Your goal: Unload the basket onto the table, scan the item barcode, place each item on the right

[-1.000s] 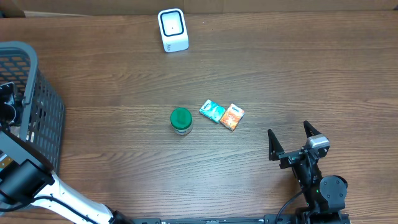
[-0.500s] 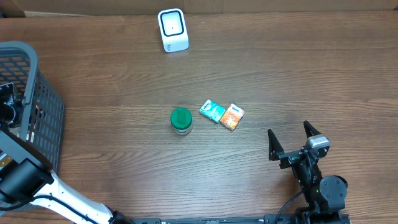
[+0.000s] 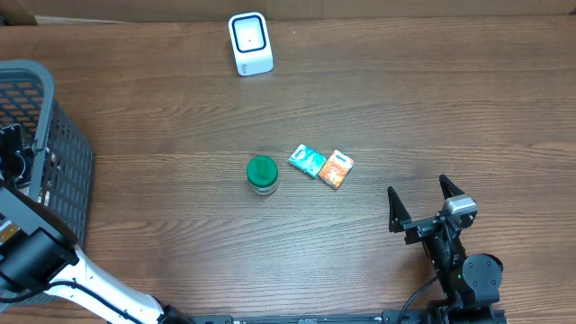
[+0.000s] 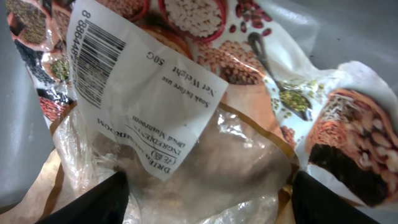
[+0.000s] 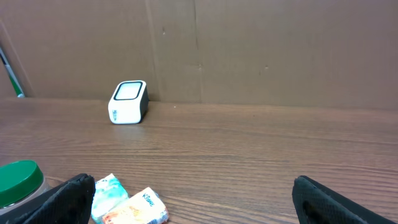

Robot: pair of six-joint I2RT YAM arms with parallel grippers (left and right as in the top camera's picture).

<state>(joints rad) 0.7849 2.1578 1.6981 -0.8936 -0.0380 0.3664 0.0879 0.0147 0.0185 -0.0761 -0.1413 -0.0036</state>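
Observation:
A bag of dried mushrooms (image 4: 249,68) fills the left wrist view, lying in the grey basket (image 3: 56,135) at the table's left end. Its white label carries a barcode (image 4: 99,46) that faces the camera. My left gripper (image 4: 205,202) is down inside the basket (image 3: 13,151), one finger on each side of the bag's clear plastic. The plastic reaches both fingers; whether they press it I cannot tell. The white scanner (image 3: 249,42) stands at the back of the table, also in the right wrist view (image 5: 129,102). My right gripper (image 3: 418,191) rests open and empty at the front right.
In the middle of the table stand a green-lidded jar (image 3: 262,174), a teal tissue pack (image 3: 306,160) and an orange tissue pack (image 3: 336,168). The right wrist view shows them low at its left, with a cardboard wall (image 5: 249,50) behind the table.
My left gripper's jaws have narrowed around the bag and the wrist has sunk slightly in the basket. The right arm and the items on the table have not moved.

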